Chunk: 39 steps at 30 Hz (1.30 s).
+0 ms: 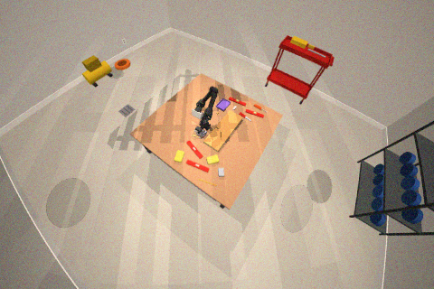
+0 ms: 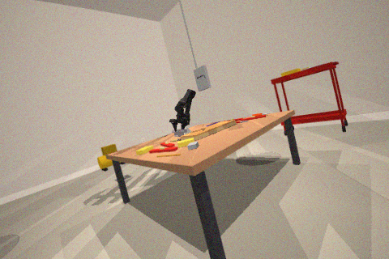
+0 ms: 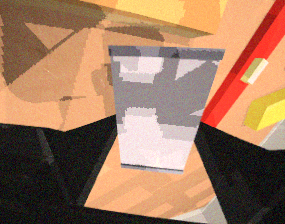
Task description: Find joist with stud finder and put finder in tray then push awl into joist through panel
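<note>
My gripper (image 1: 201, 130) (image 2: 181, 129) (image 3: 155, 120) is shut on the grey, box-shaped stud finder (image 1: 200, 134) (image 2: 181, 133) (image 3: 160, 95). The stud finder is over the table beside the yellow-tan floor panel (image 1: 231, 121) (image 2: 216, 129) (image 3: 193, 12), whose edge crosses the top of the wrist view. Any gap below the stud finder is too small to judge. The joist is hidden. A shallow purple container (image 1: 222, 105), perhaps the tray, lies beyond the panel's far left side. A slim orange-handled tool (image 1: 258, 107) lies near the far right edge; I cannot tell whether it is the awl.
Red bars (image 1: 194, 149) (image 1: 197, 165) (image 3: 233, 85) and yellow blocks (image 1: 179, 156) (image 1: 212, 159) (image 2: 185, 142) lie on the near part of the wooden table (image 1: 244, 167) (image 2: 239, 146). A small grey block (image 1: 221, 172) (image 2: 193, 146) is near them. More red pieces (image 1: 254, 113) lie beyond the panel.
</note>
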Each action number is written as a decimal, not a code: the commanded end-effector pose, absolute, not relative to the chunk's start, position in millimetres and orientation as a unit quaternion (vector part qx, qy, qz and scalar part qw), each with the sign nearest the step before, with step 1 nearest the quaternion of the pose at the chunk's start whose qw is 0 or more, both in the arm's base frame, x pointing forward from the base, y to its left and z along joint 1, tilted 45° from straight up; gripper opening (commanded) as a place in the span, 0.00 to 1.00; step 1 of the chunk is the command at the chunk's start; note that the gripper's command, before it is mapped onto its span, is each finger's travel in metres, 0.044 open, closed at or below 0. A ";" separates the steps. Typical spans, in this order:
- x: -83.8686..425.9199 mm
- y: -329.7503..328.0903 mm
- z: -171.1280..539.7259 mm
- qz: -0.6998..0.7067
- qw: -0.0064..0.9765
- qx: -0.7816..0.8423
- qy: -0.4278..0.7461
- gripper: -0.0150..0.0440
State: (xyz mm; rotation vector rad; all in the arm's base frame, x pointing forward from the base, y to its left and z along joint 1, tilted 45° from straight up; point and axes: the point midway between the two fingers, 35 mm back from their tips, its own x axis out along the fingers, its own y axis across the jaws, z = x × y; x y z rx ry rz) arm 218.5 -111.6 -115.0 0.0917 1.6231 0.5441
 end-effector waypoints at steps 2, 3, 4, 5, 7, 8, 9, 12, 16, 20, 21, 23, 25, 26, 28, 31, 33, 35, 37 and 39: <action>219.2 -112.6 -113.8 0.223 0.659 0.026 0.717 0.25; 219.1 -112.5 -113.8 0.221 0.660 0.024 0.717 0.25; 219.1 -112.3 -113.7 0.219 0.661 0.023 0.718 0.25; 219.0 -112.1 -113.7 0.217 0.661 0.021 0.718 0.25; 218.9 -111.8 -113.6 0.213 0.663 0.017 0.718 0.25; 218.9 -111.6 -113.5 0.211 0.663 0.015 0.718 0.25; 218.9 -111.5 -113.5 0.209 0.664 0.013 0.718 0.25; 218.7 -111.0 -113.3 0.203 0.666 0.008 0.718 0.25; 218.6 -110.4 -112.9 0.195 0.668 0.001 0.718 0.25; 218.4 -109.8 -112.6 0.186 0.671 -0.006 0.717 0.25; 218.4 -109.6 -112.5 0.184 0.672 -0.008 0.717 0.25; 218.3 -109.3 -112.3 0.180 0.673 -0.012 0.717 0.25; 218.2 -109.0 -112.0 0.176 0.675 -0.015 0.717 0.25; 218.1 -108.9 -111.9 0.173 0.676 -0.017 0.716 0.25; 218.1 -108.6 -111.7 0.169 0.677 -0.020 0.716 0.25; 217.9 -108.2 -111.2 0.163 0.679 -0.025 0.715 0.25; 217.9 -108.0 -111.3 0.161 0.680 -0.026 0.715 0.25; 217.8 -107.7 -111.5 0.159 0.680 -0.029 0.716 0.25; 217.7 -107.3 -111.8 0.154 0.680 -0.034 0.716 0.25; 217.5 -106.8 -112.1 0.149 0.680 -0.039 0.716 0.25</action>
